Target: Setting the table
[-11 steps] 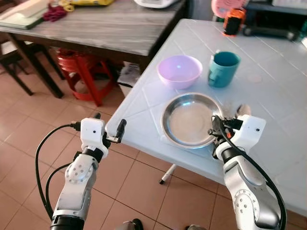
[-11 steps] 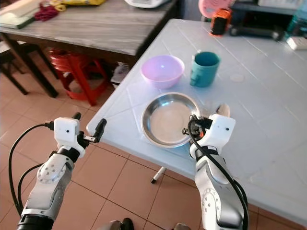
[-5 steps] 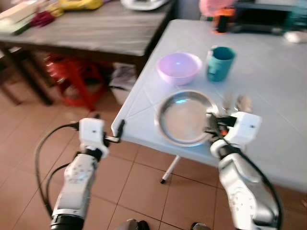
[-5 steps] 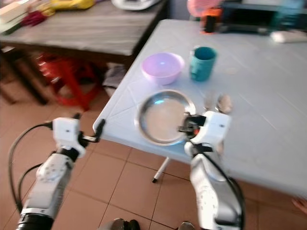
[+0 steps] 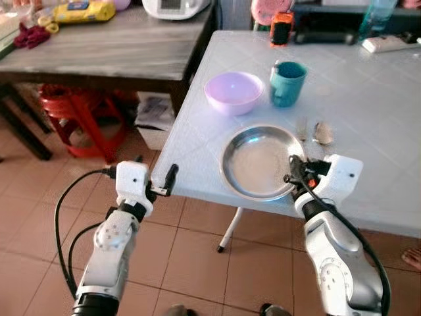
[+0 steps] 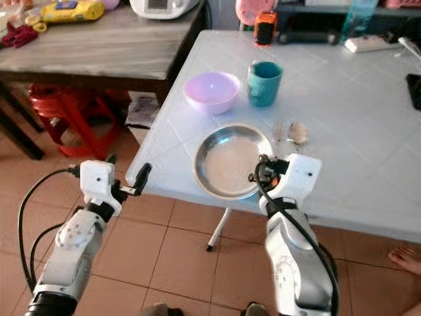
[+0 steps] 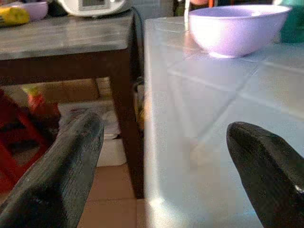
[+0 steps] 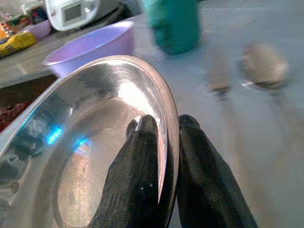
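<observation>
I've got the right gripper pinched on the right rim of the steel plate, centre frame at table edge; light, stiff, slick metal, so rim grip only; left gripper open, idle

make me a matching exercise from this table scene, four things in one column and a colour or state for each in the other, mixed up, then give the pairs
Things:
1. bowl
2. mug
3. steel plate
4. left gripper

Colour or state:
A. teal, standing upright beside the bowl
B. open, held off the table's near corner
C. lilac, empty
D. rim pinched by the right gripper

Pairs: 1-C, 2-A, 3-D, 4-B
</observation>
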`<state>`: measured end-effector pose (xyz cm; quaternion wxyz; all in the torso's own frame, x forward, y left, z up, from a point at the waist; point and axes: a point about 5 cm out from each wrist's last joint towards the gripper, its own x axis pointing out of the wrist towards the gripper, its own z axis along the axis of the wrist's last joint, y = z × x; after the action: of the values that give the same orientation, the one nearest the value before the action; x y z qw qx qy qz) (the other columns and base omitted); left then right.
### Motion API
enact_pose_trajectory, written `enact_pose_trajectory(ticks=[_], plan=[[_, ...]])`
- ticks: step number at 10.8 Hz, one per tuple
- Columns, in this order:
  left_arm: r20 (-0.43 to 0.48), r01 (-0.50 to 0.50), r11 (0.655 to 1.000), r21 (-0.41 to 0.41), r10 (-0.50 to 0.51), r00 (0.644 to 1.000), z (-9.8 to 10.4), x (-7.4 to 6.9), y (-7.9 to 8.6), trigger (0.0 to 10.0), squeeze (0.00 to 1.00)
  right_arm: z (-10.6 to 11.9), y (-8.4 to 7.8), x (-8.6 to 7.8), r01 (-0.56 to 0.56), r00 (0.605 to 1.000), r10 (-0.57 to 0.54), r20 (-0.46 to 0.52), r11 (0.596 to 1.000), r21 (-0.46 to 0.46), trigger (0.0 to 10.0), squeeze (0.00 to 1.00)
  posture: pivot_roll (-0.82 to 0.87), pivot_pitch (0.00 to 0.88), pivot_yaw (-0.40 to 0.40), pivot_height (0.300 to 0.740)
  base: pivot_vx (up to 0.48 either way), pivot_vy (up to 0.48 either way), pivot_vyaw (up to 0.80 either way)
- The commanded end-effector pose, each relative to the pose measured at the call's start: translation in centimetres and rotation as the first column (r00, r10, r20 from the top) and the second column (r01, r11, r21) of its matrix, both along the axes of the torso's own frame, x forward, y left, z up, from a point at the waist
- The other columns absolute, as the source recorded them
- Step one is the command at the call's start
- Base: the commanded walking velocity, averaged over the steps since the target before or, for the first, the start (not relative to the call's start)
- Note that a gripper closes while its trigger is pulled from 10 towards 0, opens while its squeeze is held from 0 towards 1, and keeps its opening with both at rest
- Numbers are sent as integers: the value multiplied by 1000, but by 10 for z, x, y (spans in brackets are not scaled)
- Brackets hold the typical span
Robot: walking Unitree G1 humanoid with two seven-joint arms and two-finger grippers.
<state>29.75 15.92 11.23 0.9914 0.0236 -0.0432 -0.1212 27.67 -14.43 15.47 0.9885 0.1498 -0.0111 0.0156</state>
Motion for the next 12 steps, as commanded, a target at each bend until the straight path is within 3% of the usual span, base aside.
enact_pose_trajectory(ticks=[1,12], plan=[[-9,-17,1000,9,17,1000,-3,-1,5,10000,0,3,4,0,-12,1000,12,18,1000,6,10000,0,-61,143,107,740,0,326,0],[3,-4,1000,0,4,1000,-3,0,-6,10000,0,5,2,3,0,999,1,42,1000,-20,10000,0,-65,143,96,740,0,339,-37]])
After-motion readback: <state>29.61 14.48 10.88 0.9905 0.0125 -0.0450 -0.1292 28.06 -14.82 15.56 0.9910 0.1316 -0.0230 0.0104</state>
